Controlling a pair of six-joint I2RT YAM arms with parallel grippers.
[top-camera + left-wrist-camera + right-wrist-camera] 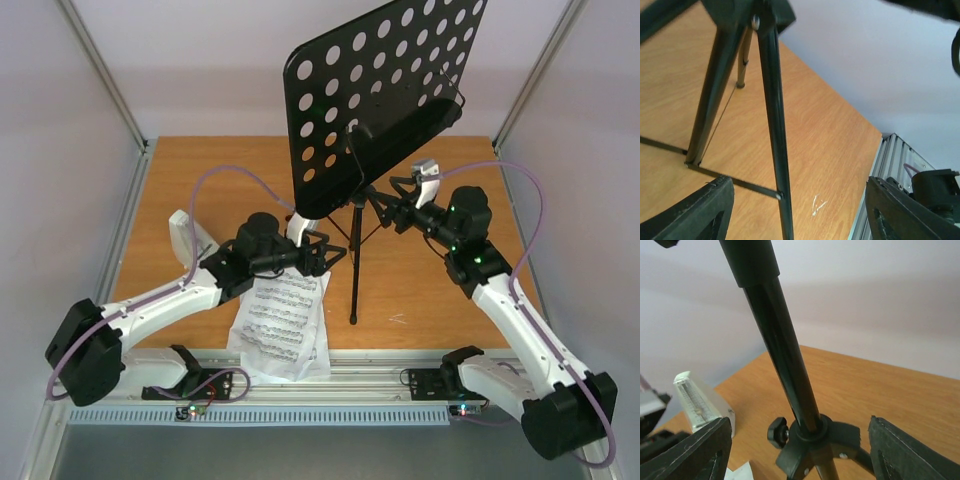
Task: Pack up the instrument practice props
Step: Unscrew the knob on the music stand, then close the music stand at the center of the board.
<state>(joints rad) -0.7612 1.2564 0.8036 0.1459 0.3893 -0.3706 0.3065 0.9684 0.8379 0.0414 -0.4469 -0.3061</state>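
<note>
The sheet-music pages [280, 320] lay loosely stacked at the bottom centre of the top view. They sat at the near edge of the counter [200, 180], their lower corners hanging over it. Staves of printed notes showed on the top sheet, but they were too small to read and no title could be made out.

Just beyond the pages, the left fingers [702, 215] were spread wide at the foot of the music stand [354, 265]. In the left wrist view one black tripod leg [774, 125] ran down between them without touching either. A thin brace [735, 180] crossed low over the wood. A small white scuff [816, 205] marked the counter in the lower middle of that frame.

Right of centre in the top view, the right fingers [912, 455] were likewise spread apart, reaching in at the stand's lower joint. In the right wrist view the hub [815, 437] where the legs meet sat between them. A small black knob [776, 431] stuck out on its left, and the glossy pole [782, 355] rose to the top of the frame. Neither finger could be seen touching it.

Farther back, at the left of the right wrist view, the metronome [696, 402] stood upright on the counter, a pale pyramid under its clear cover. Any markings inside were blurred. The stand stood upright mid-counter, and its perforated desk [380, 80] was tilted and filled the upper middle of the top view.
</note>
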